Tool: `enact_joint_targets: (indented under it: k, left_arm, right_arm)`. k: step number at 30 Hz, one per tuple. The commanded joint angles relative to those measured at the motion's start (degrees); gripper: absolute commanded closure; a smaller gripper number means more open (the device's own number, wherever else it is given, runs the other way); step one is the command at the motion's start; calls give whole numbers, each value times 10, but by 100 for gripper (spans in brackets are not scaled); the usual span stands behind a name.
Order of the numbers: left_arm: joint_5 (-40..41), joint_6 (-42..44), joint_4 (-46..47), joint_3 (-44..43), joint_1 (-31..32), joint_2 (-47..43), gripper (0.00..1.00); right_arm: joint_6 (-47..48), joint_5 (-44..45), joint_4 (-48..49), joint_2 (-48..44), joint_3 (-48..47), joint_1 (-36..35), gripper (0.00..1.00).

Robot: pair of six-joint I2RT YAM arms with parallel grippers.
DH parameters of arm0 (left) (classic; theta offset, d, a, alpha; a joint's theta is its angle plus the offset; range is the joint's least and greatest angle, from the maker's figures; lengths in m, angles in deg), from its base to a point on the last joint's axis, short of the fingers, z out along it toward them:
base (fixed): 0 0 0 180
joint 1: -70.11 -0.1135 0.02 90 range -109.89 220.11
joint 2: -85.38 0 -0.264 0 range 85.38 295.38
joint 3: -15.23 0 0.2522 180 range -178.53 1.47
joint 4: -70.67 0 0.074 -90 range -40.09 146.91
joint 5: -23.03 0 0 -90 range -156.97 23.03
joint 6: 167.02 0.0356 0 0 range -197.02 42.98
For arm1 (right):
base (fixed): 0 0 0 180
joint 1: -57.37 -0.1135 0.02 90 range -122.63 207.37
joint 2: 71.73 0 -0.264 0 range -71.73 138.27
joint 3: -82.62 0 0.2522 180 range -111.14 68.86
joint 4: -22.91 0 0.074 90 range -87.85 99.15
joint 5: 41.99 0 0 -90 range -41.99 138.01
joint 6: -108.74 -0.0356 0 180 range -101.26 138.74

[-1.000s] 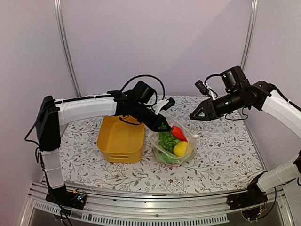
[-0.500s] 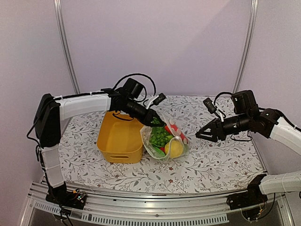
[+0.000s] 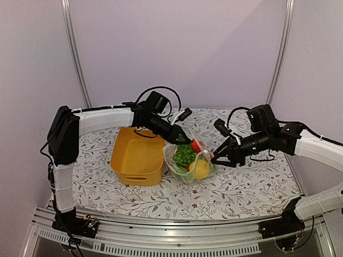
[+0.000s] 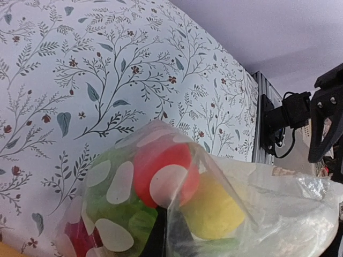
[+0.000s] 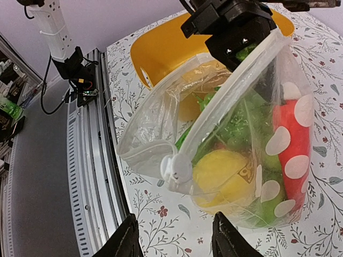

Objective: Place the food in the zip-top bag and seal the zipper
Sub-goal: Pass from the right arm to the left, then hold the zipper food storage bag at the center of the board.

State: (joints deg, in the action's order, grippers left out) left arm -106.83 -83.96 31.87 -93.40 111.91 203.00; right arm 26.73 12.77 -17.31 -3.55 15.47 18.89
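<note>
1. The left arm's fingers (image 3: 181, 138) are clenched on the top corner of the zip-top bag (image 3: 191, 163). The bag still rests on the worktop (image 3: 241, 187) as it did a second ago. It is held up by that corner, just beside the yellow tub (image 3: 136, 155).
2. The food (image 5: 222, 174) is inside the bag. A yellow piece, green bits and a red piece show through the dotted plastic.
3. The right arm's fingers (image 3: 216, 159) are no longer high and far off. They are now low and close to the bag, spread apart and holding nothing.
4. The zipper (image 5: 214, 113) runs down the bag's edge to a small white tab (image 5: 177, 168). The mouth looks open, but the plastic is crumpled, so it is hard to be sure.
5. The filling looks done. I think sealing is the step left, and the right arm's fingers are well placed to pinch the zipper.
</note>
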Motion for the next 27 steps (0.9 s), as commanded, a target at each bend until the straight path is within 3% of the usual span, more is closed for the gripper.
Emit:
enact_joint_targets:
  k: [1, 9, 22, 27]
  left_arm:
    - [9, -9, -7, -8, -6, 20, 97]
    - [3, -13, 0, -1, -15, 25, 97]
    - [-5, -33, 6, -17, -25, 40, 97]
    - [-13, -44, 11, -16, -30, 44, 97]
  right_arm:
    - [28, 21, 14, 17, -21, -15, 55]
    - [28, 113, 48, 52, -44, -26, 60]
    - [59, 101, 64, 77, -55, -41, 74]
    - [61, 124, 75, 85, -53, -50, 72]
